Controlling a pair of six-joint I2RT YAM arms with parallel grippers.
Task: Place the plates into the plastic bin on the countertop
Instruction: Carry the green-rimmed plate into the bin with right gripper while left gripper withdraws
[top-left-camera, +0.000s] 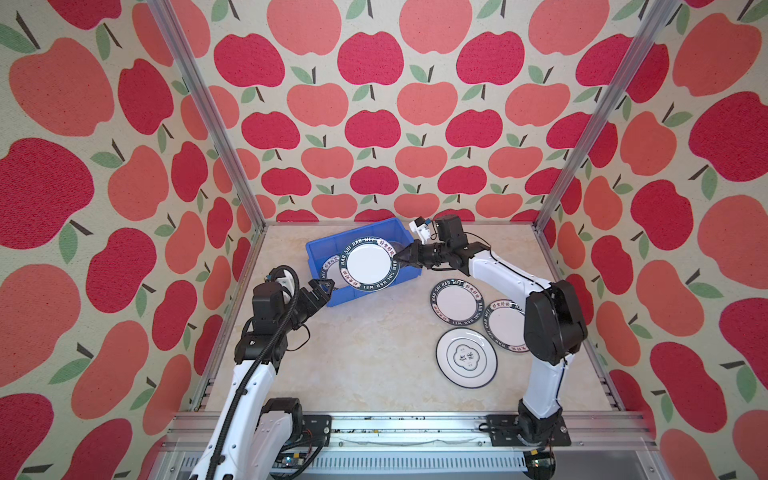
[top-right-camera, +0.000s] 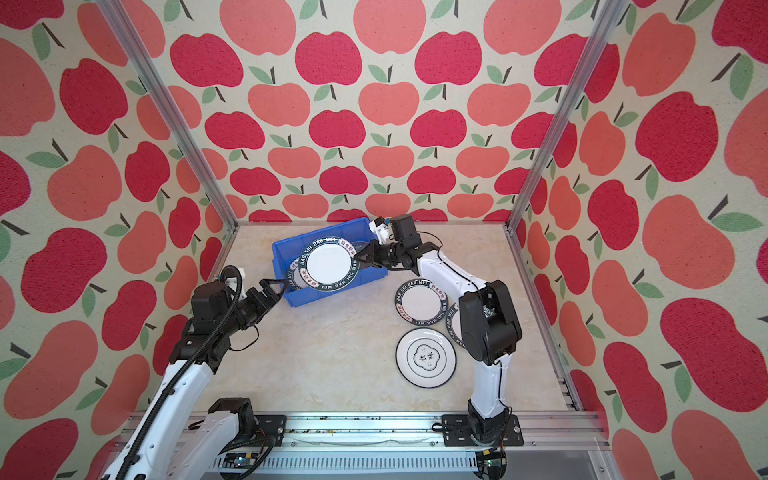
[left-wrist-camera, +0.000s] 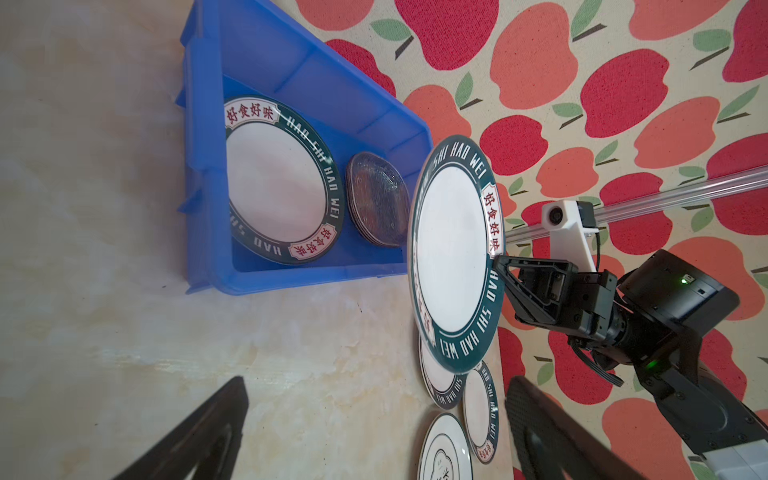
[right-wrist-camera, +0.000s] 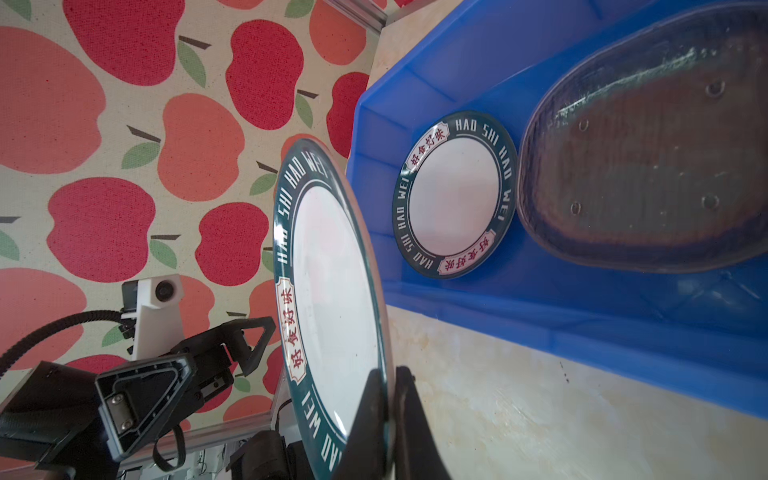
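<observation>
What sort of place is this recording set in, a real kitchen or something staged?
Most likely a staged robot test booth, not a real kitchen: apple-print wall panels held in bare aluminium framing, around a small marble-look countertop.

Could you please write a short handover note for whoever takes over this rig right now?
Right gripper: shut on a lettered plate, held in the air at the bin.
Left gripper: open, empty, by the bin's near corner.
Done: one white plate and a stack of glass plates lie in the bin.
Left: set the held plate in, then bin two more lettered plates and the emblem plate from the countertop.
</observation>
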